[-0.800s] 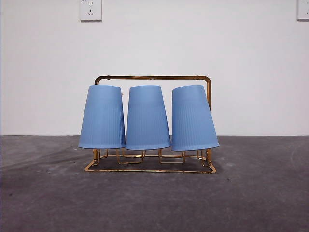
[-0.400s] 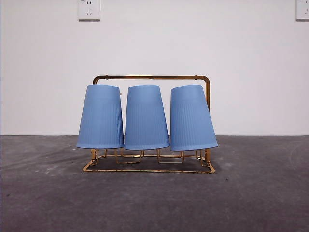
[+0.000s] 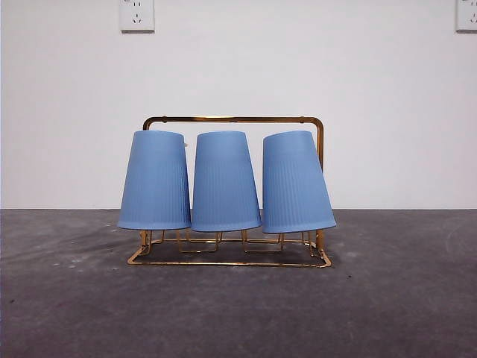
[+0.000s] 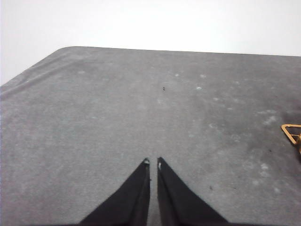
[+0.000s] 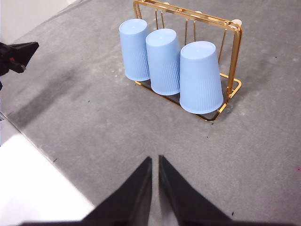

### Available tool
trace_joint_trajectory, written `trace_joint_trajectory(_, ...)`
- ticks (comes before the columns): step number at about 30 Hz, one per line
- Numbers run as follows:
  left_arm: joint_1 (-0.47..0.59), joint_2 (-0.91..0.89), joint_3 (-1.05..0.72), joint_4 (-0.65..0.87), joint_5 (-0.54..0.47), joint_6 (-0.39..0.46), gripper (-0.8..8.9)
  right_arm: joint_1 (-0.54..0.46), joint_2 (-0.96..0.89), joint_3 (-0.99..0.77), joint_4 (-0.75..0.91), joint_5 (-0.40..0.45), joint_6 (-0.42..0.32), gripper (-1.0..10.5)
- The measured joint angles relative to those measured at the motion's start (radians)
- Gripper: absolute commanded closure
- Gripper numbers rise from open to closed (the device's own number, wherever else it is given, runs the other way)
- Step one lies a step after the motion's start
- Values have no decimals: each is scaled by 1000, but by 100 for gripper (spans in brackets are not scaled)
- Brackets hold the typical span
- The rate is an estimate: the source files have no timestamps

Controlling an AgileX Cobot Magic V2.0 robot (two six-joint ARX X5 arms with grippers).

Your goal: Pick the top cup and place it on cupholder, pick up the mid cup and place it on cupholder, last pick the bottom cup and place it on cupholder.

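Three blue ribbed cups hang upside down in a row on the gold wire cupholder [image 3: 235,119]: one at the left [image 3: 155,180], one in the middle [image 3: 226,181] and one at the right [image 3: 296,183], which leans a little. The right wrist view shows the same cups [image 5: 163,61] on the cupholder [image 5: 233,56] from above. My right gripper [image 5: 154,159] hovers shut over bare table, well short of the rack. My left gripper [image 4: 152,162] is shut above the grey table, with only a corner of the cupholder [image 4: 291,132] in its view. Neither gripper appears in the front view.
A grey mat [image 3: 238,306] covers the table, backed by a white wall with two sockets [image 3: 137,15]. In the right wrist view the table's edge [image 5: 28,141] runs close by, and the other arm's black tip [image 5: 19,54] shows at the side.
The cups and rack sit a few pixels further left in the front view than one second ago; my left gripper has moved lower and to the side.
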Motion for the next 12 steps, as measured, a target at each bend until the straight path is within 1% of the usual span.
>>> trace_joint_trajectory(2, 0, 0, 0, 0, 19, -7, 789, 0, 0, 0, 0, 0, 0, 928)
trace_joint_trajectory(12, 0, 0, 0, 0, 18, -11, 789, 0, 0, 0, 0, 0, 0, 928)
